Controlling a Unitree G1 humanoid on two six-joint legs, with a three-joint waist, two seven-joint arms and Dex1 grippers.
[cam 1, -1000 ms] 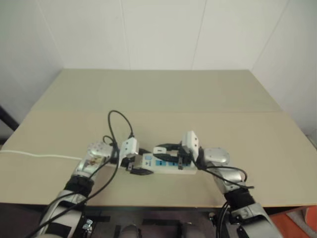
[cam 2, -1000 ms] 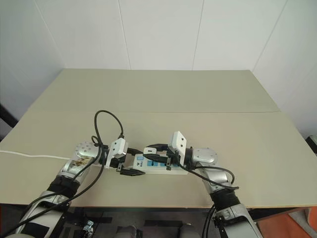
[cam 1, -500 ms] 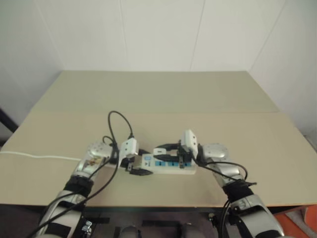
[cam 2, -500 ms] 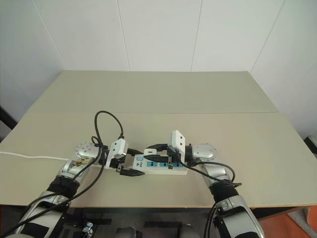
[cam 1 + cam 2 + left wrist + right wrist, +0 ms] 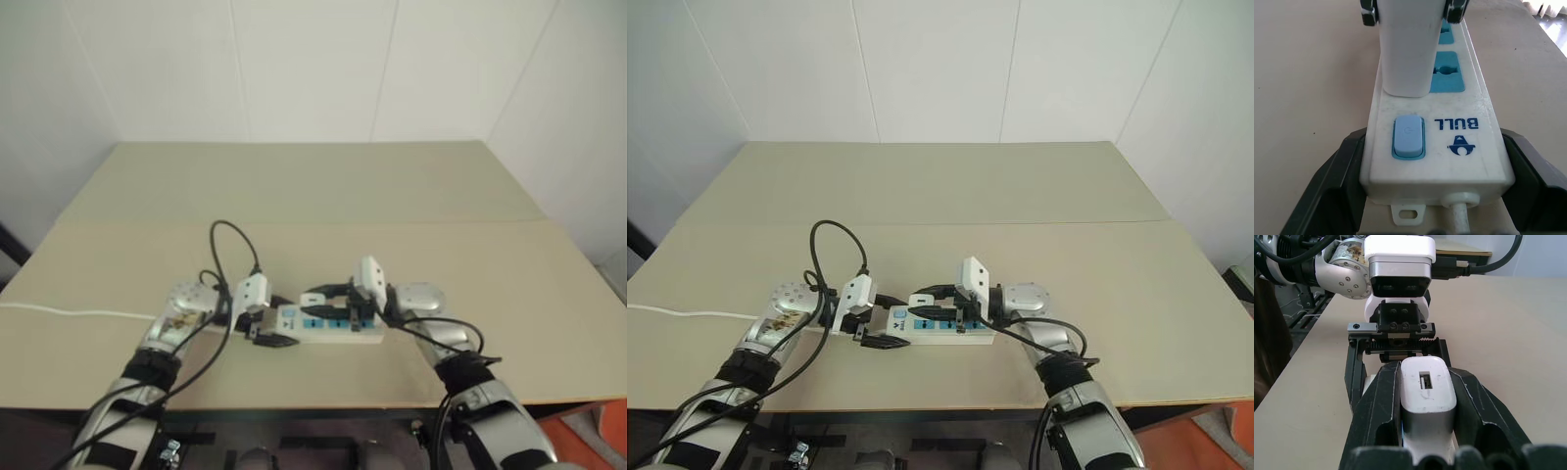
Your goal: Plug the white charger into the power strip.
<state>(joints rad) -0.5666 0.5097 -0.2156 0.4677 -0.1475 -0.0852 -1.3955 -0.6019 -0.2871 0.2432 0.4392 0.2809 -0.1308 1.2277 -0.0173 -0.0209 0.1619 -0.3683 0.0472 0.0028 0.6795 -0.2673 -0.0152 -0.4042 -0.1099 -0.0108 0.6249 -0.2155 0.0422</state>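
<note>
The power strip (image 5: pixel 1435 147), a long white bar with blue sockets and a blue switch, lies on the table near its front edge (image 5: pixel 942 330). My left gripper (image 5: pixel 884 321) is shut on its cord end, one black finger (image 5: pixel 1334 191) on each long side. The white charger (image 5: pixel 1427 401) stands upright in my right gripper (image 5: pixel 1425 377), which is shut on it. From the left wrist view the charger (image 5: pixel 1405 49) has its lower end against the strip's face at the socket nearest the switch. Its prongs are hidden.
The strip's white cord (image 5: pixel 69 313) runs off the table's left side. A black cable (image 5: pixel 233 245) loops up from my left wrist. The tan table (image 5: pixel 323 196) stretches far behind the strip to white walls. The front edge is close below my arms.
My right wrist has turned a little with the charger over the strip. The left gripper and the strip have kept still. The head view has shifted slightly.
</note>
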